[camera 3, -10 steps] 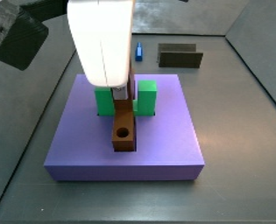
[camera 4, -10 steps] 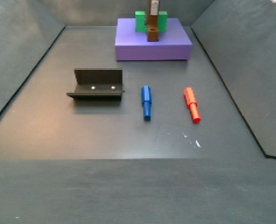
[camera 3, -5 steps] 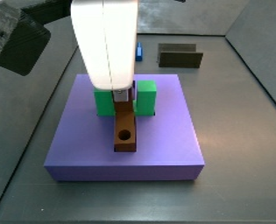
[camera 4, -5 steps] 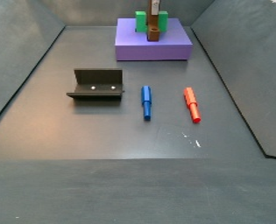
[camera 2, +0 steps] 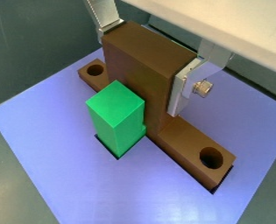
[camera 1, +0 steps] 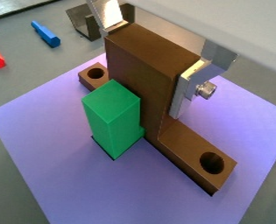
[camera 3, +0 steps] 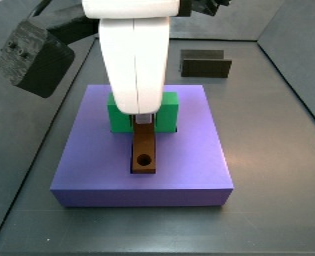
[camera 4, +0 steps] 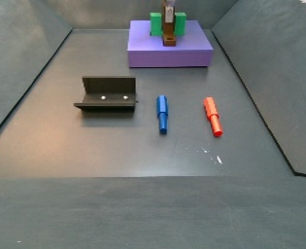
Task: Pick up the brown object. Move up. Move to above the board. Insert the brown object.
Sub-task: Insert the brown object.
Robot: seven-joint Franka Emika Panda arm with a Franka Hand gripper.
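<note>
A dull grey floor (camera 4: 142, 195) with low grey walls holds everything; at its far end in a side view sits the board (camera 4: 171, 53), a thick, matte purple-blue slab with square edges, seen close in a side view (camera 3: 187, 170) and filling both wrist views (camera 1: 58, 166) (camera 2: 58, 166).

The brown object (camera 1: 152, 74) is a smooth, wood-coloured T-shaped piece; its long flat bar lies sunk in the board's central groove, running along the board's length, with a round hole showing near each end in both wrist views (camera 2: 208, 158); its broad upright block stands straight up from the middle of the bar. In a side view the bar (camera 3: 145, 155) points toward the camera, the hole at its near end.

A green block (camera 1: 114, 118) with flat, sharp-cornered faces stands just beside the upright, touching or nearly so; a side view shows green on both sides of the bar (camera 3: 168, 110).

The gripper (camera 1: 150, 44) is directly over the board; its flat silver fingers (camera 1: 196, 77) are closed to the width of the brown upright, pressed against its two opposite faces.

Well apart on the floor lie the fixture (camera 4: 106, 94), a blue peg (camera 4: 163, 113) and a red peg (camera 4: 214, 116), the pegs side by side.
</note>
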